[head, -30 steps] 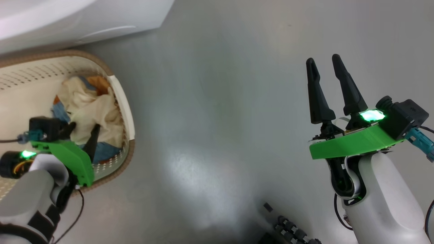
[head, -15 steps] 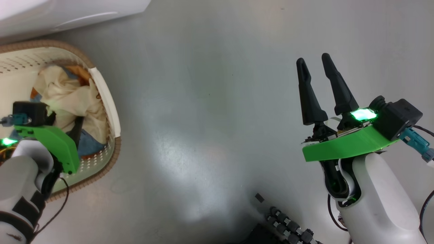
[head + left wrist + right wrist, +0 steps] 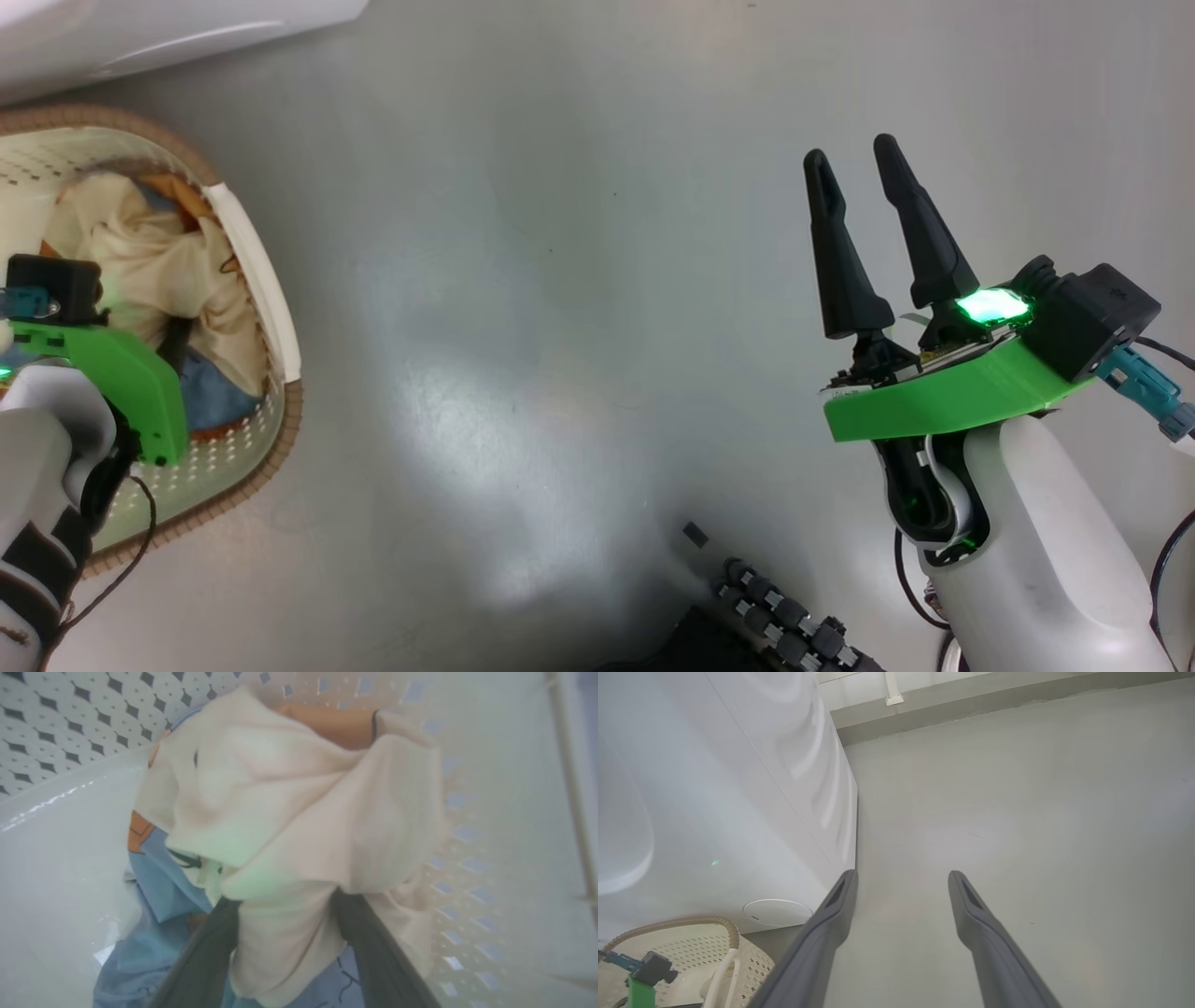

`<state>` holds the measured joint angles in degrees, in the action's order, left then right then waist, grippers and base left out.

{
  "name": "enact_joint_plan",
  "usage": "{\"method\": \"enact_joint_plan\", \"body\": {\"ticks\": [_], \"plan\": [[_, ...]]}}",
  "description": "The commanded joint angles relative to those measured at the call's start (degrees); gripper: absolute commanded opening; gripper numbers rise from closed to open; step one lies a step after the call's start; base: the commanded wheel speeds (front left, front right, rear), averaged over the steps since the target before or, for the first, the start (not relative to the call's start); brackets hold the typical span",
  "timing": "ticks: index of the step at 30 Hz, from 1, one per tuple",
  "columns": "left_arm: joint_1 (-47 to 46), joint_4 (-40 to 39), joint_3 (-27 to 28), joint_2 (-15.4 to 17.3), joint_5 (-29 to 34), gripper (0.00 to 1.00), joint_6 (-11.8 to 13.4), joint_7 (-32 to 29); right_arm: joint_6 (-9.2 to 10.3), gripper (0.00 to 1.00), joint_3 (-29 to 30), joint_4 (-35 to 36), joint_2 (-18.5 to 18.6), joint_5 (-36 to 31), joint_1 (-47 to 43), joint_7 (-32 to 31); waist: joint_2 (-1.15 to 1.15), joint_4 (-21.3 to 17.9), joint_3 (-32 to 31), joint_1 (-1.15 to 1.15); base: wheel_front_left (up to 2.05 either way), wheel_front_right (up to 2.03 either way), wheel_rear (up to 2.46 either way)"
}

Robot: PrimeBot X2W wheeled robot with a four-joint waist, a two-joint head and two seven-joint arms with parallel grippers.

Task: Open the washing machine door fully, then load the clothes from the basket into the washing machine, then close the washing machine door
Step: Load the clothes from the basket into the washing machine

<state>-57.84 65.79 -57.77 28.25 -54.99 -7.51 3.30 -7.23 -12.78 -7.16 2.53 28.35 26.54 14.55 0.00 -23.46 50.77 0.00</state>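
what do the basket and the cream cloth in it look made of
The basket: likely moulded plastic, cream, slightly glossy, with punched holes. Its brown rim looks woven, maybe imitation. The cream cloth: soft matt fabric, judging by its folds.

We list the basket (image 3: pixel 224 457) as smooth, perforated cream plastic, with a brown woven-look rim (image 3: pixel 291 425) and a plain white handle (image 3: pixel 269 289). We enter the clothes (image 3: pixel 299 812) as soft matt cloth, one piece cream and creased, one blue (image 3: pixel 159 891). We note the washing machine (image 3: pixel 714 788) as glossy white, the floor (image 3: pixel 560 280) as smooth grey with a faint sheen, and the right gripper (image 3: pixel 850 147) as matt dark fingers (image 3: pixel 843 271) on a green plastic mount (image 3: pixel 934 406).
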Motion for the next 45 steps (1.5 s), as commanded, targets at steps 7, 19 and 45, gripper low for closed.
{"method": "enact_joint_plan", "body": {"ticks": [7, 19, 45], "plan": [[-0.5, 0.4, -1.1, 1.2, -2.8, 0.00, 0.0, 0.0, -0.25, 1.00, -0.3, 1.0, 0.3, 0.2, -1.6, 0.4, 0.00, 0.3, -1.1, 0.00, 0.00, 0.00, 0.00], [3.3, 0.1, -0.4, -1.3, -8.6, 0.00, 0.0, 6.8, -0.25, 1.00, 1.1, -0.1, 0.3, -1.7, -1.5, 0.4, 0.00, 3.5, -8.7, 0.00, 0.00, 0.00, 0.00], [21.6, -14.3, 24.6, -5.6, 9.3, 0.00, 1.0, 11.7, -0.25, 1.00, 6.0, -4.8, 1.9, -6.6, -11.1, 0.4, 0.00, 15.1, -31.7, 0.00, 0.00, 0.00, 0.00]]}}
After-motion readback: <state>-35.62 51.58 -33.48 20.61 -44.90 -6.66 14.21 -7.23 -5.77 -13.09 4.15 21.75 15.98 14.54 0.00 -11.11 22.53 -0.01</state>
